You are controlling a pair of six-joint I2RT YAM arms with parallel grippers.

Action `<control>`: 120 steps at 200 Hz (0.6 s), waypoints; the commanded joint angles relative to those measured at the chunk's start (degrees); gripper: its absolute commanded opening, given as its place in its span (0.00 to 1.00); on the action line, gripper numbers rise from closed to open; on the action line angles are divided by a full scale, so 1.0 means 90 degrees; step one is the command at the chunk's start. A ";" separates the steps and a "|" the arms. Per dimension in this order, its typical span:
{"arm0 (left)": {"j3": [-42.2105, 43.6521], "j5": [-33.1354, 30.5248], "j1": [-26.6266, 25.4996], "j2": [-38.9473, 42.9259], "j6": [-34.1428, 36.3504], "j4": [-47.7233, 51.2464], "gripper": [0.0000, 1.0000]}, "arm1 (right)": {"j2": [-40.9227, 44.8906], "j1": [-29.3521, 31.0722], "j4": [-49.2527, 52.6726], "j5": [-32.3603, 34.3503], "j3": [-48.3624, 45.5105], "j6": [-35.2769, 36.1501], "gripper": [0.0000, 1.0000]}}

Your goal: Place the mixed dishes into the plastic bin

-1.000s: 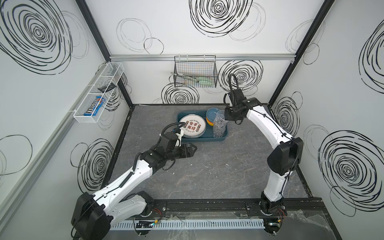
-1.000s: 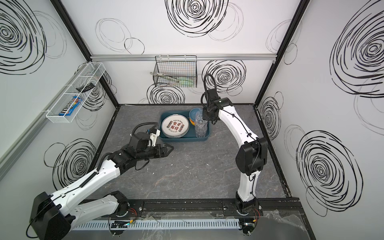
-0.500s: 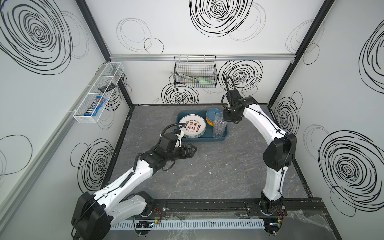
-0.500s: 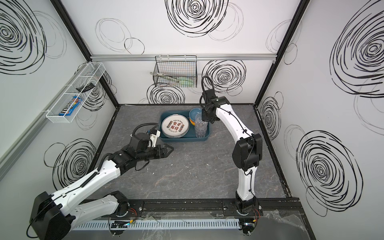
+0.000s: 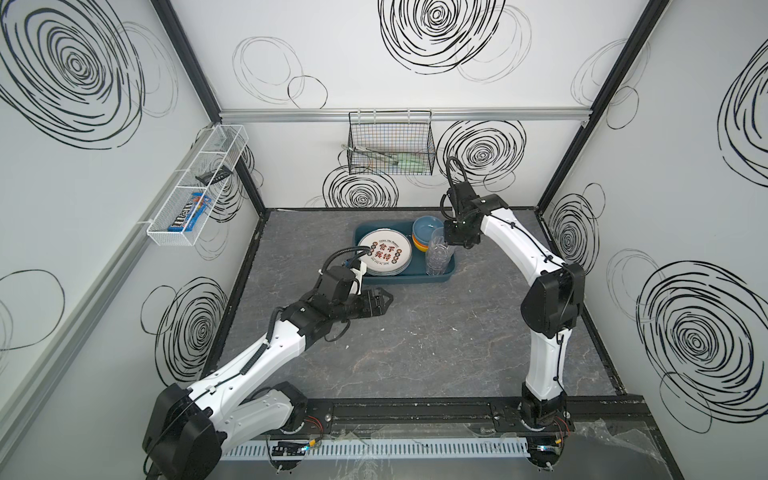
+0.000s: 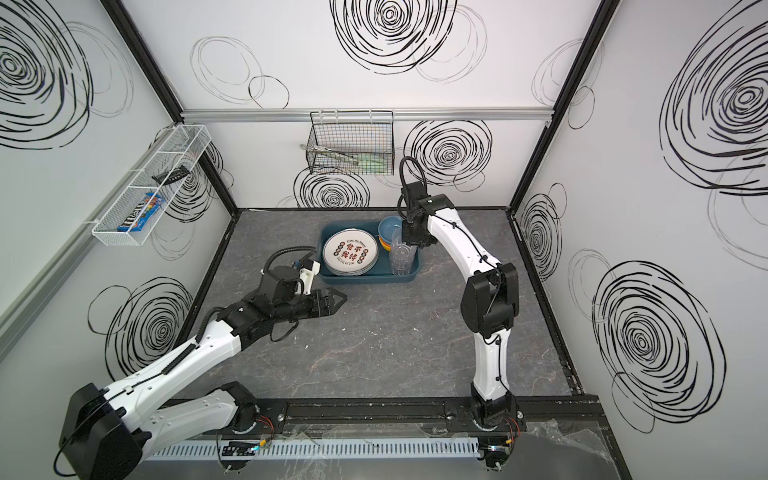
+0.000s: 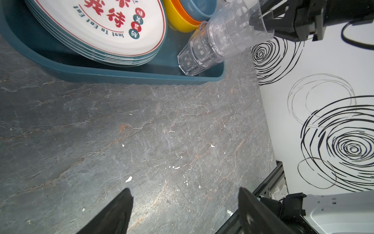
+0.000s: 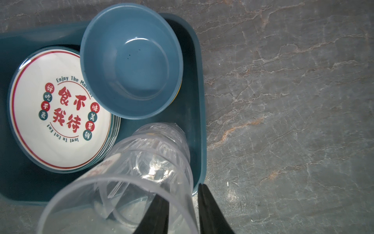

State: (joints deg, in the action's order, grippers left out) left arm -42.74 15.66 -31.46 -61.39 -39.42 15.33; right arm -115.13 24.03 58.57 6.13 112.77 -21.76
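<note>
Tumblers point(image 5: 436, 257) are standing stacked in the bin point(image 5: 399, 279), at its 4 o'clock corner. Right gripper point(image 8: 182, 194), released, is straddling the top rim; catching it could be tipping the stack. Left gripper point(image 7: 184, 190) is hanging spread, empty.

Clear glossy tumblers point(image 8: 141, 172), matt plastic bin point(image 8: 200, 85), glossy plates point(image 8: 30, 123), rough stone-look tabletop point(image 8: 283, 121)

Top plate point(image 8: 58, 125): "Enjoy The Mo…", "Just To Eat Eat", red characters 食不我待. Blue packet point(image 5: 188, 215) in wire tray point(image 5: 170, 242): "m&m's".
</note>
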 commanded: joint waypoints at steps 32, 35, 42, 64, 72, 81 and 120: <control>0.0071 0.0030 0.0094 0.0148 -0.0015 -0.0183 0.85 | 0.0542 0.0035 -0.0244 0.0096 -0.0011 -0.0082 0.38; 0.0071 0.0030 0.0106 0.0156 -0.0015 -0.0180 0.85 | 0.0568 0.0035 -0.0254 0.0100 -0.0024 -0.0082 0.38; 0.0063 0.0033 0.0107 0.0168 -0.0007 -0.0166 0.85 | 0.0621 0.0032 -0.0274 0.0100 -0.0049 -0.0087 0.39; 0.0024 0.0014 0.0136 0.0193 0.0014 -0.0103 0.86 | 0.0791 0.0035 -0.0306 0.0129 -0.0114 -0.0112 0.41; 0.0003 0.0010 0.0154 0.0204 0.0015 -0.0080 0.85 | 0.0874 0.0032 -0.0347 0.0133 -0.0162 -0.0105 0.43; -0.0015 -0.0009 0.0164 0.0211 0.0014 -0.0056 0.86 | 0.0989 0.0035 -0.0400 0.0134 -0.0262 -0.0102 0.44; -0.0188 -0.0144 0.0329 0.0258 0.0099 0.0171 0.87 | 0.1708 0.0023 -0.0927 0.0188 -0.1090 -0.0092 0.51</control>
State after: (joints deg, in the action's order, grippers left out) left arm -42.72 15.46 -29.80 -60.14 -39.38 15.99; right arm -104.44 24.05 53.41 6.76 107.33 -22.09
